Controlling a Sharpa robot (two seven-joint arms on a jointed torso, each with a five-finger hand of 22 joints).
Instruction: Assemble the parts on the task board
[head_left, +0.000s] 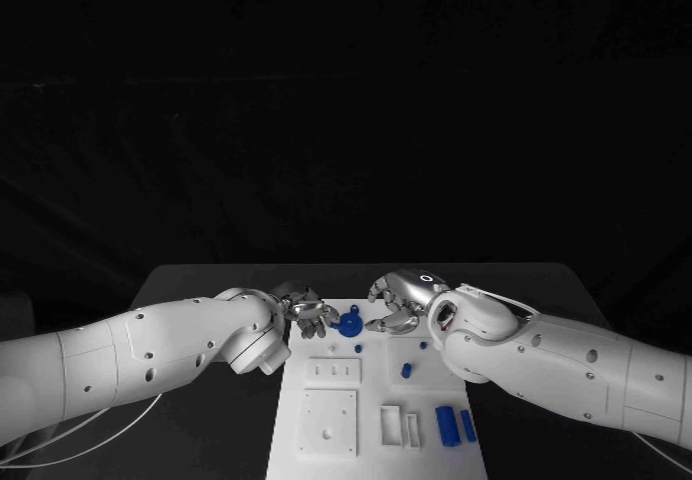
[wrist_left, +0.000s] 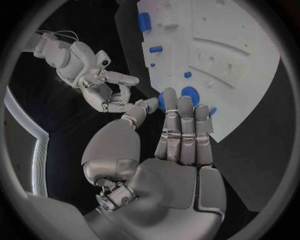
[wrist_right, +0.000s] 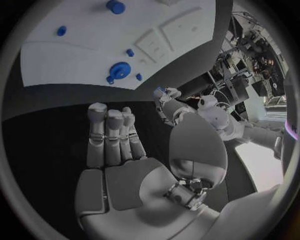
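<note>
The left hand (head_left: 300, 305) is seen at the far left corner of the task board (head_left: 329, 425). In the left wrist view its fingers (wrist_left: 184, 127) are held straight and side by side, the thumb set apart, and a small blue piece is gripped between thumb and fingers; their tips lie over the board's edge and cover part of the round blue part (wrist_left: 189, 93). The right hand (head_left: 400, 302) is held at the board's far end, just right of that same part. In the right wrist view its fingers (wrist_right: 109, 132) are extended together above the dark table (wrist_right: 50, 107), with nothing between them and the thumb. From the head view the fingertips of both hands can be made out separately, but whether either one touches the round blue part (head_left: 348, 324) cannot be told.

Between the two hands that part is found on the board's far end, with a small blue piece beside it. Further small blue pegs (head_left: 405, 370) are scattered along the board's right side, partly masked by the right arm (head_left: 555, 365). Near the board's close end two blue cylinders (head_left: 447, 425) lie side by side, next to raised white blocks (head_left: 392, 424). The left arm (head_left: 137, 355) hides the table beside the board's left edge, and the board's near edge is cut off.
</note>
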